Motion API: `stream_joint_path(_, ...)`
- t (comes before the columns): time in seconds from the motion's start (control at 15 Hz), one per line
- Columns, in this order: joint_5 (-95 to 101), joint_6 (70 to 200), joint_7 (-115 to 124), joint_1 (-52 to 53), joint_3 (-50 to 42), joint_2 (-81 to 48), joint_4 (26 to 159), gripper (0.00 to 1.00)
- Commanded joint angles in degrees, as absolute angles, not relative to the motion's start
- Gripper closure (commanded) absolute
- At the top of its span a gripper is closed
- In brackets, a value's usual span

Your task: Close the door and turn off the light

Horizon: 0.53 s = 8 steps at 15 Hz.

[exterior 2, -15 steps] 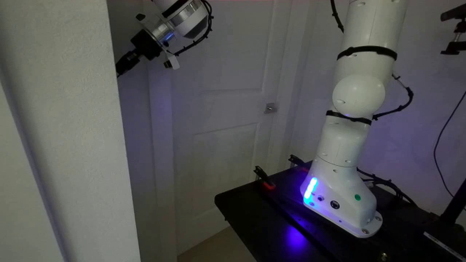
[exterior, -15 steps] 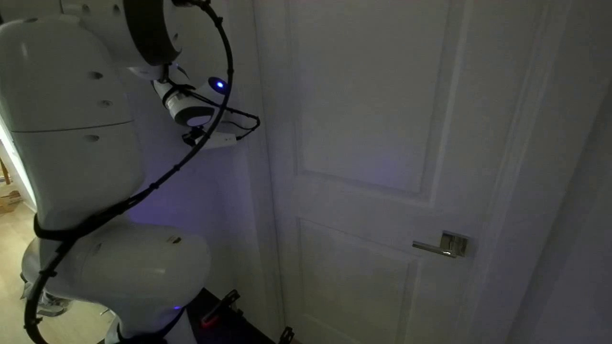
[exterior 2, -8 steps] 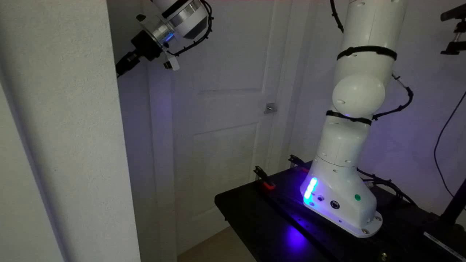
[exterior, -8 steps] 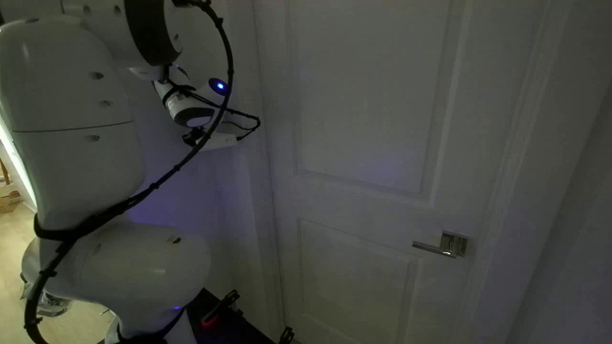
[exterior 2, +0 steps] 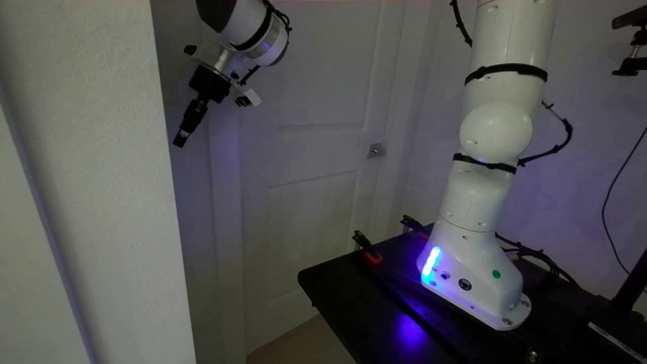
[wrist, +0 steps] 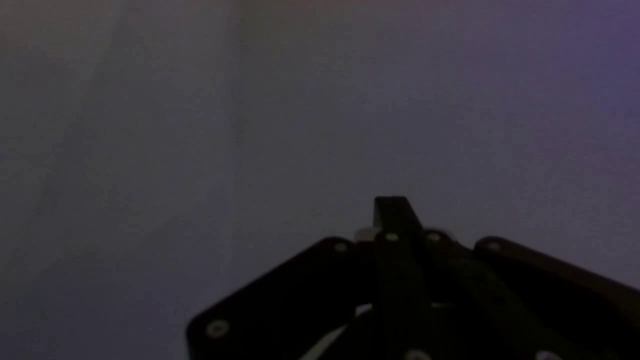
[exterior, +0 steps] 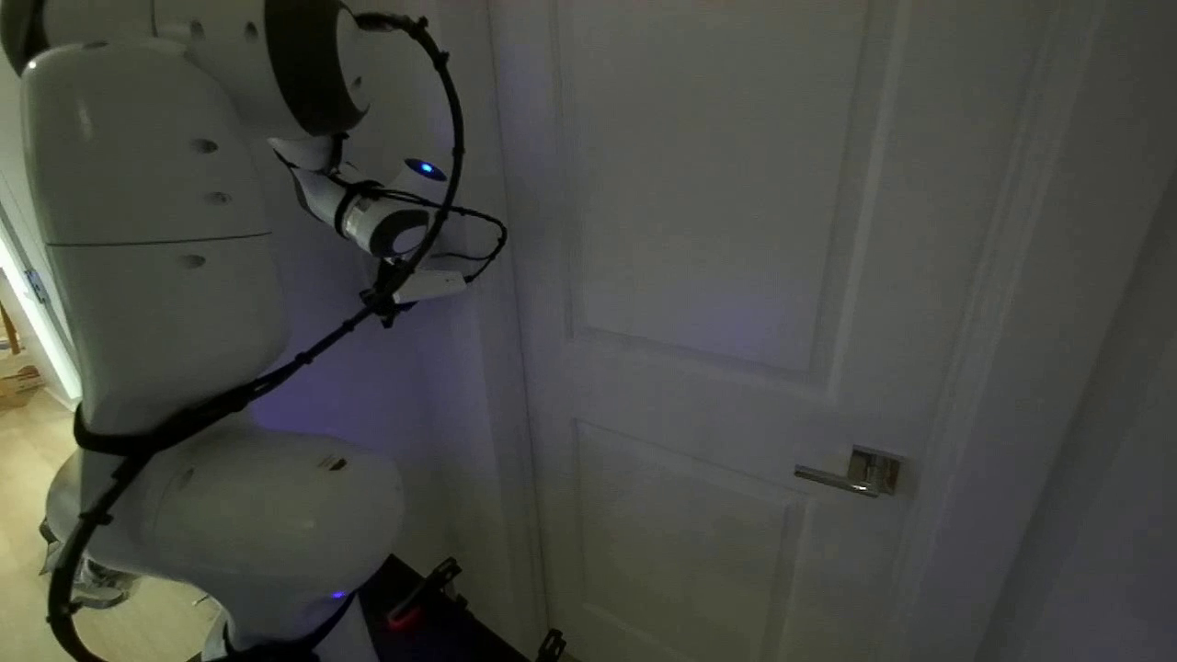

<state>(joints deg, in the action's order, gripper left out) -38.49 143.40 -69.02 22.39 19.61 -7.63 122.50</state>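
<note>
Gripper (exterior 2: 180, 139) hangs left of the door (exterior: 699, 230), tilted downward, fingertips (wrist: 397, 212) together. Door looks closed, its silver lever handle (exterior: 869, 472) near the right edge, pointing left.

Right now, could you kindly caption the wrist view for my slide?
Black, jointed pincer, shut and apparently empty, before a dim, bluish-grey backdrop.

In an exterior view a dim, rough wall (exterior 2: 101, 192) stands at nine o'clock, a violet-lit wall (exterior 2: 571, 202) at three, a black table (exterior 2: 354, 296) toward five and beige floor (exterior 2: 301, 346) at six. In an exterior view, bright floor (exterior: 26, 496) shows between eight and nine.
</note>
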Motion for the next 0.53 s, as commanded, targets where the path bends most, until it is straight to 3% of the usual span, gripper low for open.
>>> stream_joint_path(0.0,-29.13,132.78,-63.37,18.57,18.39,-5.29,121.48,1.00)
stream_joint_path(0.33,-26.25,113.94,-62.08,15.18,16.28,4.44,123.09,1.00)
stream_joint_path(0.4,-26.29,110.72,-62.00,14.60,15.15,6.59,123.45,0.74)
stream_joint_path(0.47,-26.95,108.36,-62.58,13.95,13.75,9.59,124.59,0.73)
